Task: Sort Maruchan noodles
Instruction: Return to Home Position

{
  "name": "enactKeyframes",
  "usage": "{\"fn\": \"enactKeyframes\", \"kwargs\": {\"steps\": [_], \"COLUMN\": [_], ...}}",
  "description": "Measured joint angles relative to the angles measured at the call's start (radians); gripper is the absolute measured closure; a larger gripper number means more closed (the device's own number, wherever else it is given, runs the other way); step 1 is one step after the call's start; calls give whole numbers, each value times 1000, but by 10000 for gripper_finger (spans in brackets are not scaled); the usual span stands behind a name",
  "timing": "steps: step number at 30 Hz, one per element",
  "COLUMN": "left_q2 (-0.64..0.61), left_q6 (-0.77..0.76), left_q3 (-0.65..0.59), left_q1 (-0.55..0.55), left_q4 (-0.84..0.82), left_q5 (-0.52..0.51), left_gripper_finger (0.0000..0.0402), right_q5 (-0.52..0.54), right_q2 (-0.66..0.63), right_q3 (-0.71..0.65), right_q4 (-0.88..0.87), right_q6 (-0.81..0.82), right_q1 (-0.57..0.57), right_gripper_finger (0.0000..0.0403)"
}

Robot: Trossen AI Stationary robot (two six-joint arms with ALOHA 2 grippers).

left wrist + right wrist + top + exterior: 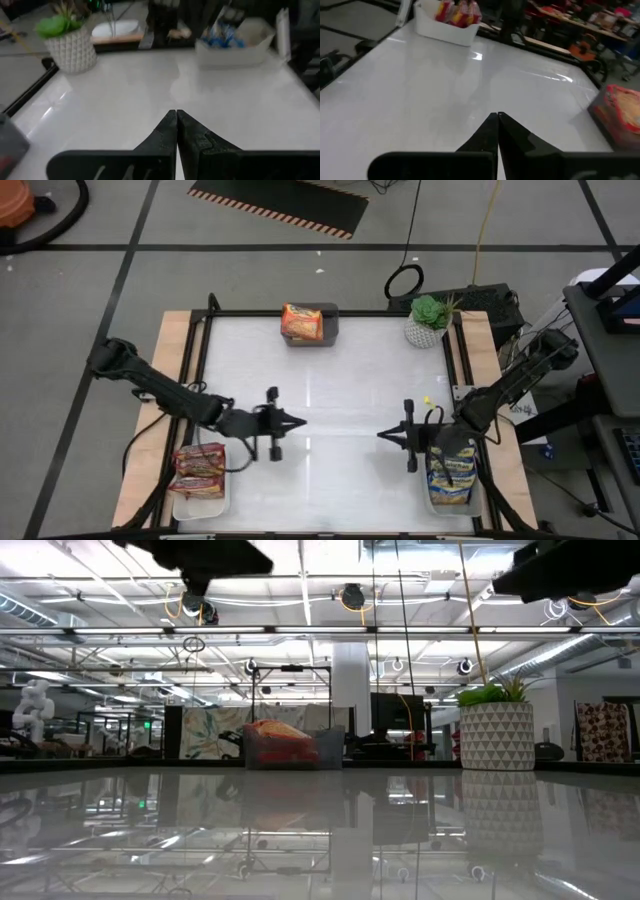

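Maruchan noodles lie in three places. An orange packet (301,321) sits in the grey bin (329,328) at the table's far edge. Red packets (199,470) fill a white tray (186,502) at the near left, and blue-and-yellow packets (452,472) fill a white tray (432,498) at the near right. My left gripper (298,423) and my right gripper (383,434) hang shut over the bare middle of the table, tips pointing at each other, holding nothing. The left wrist view shows the shut fingers (176,114). The right wrist view shows its own shut pair (498,116).
A green plant in a white patterned pot (428,321) stands at the far right corner. A small yellow bit (427,401) shows on the right arm. A dark frame (205,350) borders the white tabletop. Between the grippers lies bare tabletop.
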Motion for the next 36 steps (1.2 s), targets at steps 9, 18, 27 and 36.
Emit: {"fn": "enactKeyframes", "kwargs": {"steps": [9, 18, 27, 36], "left_q2": [-245, -393, -426, -427], "left_q6": [-22, -68, -209, -211], "left_q3": [-295, -470, -492, -492], "left_q1": [-25, -18, 28, 24], "left_q4": [271, 350, 40, -6], "left_q5": [0, 0, -76, -52], "left_gripper_finger": [395, 396, 396, 396], "right_q5": [-125, -312, -365, -377], "right_q2": [-27, -27, -27, -28], "right_q3": [-85, -303, -473, -489], "right_q4": [132, 489, 762, 777], "right_q6": [-103, -119, -60, -87], "right_q1": [-51, -138, -171, -180], "right_gripper_finger": [402, 403, 403, 403]}}
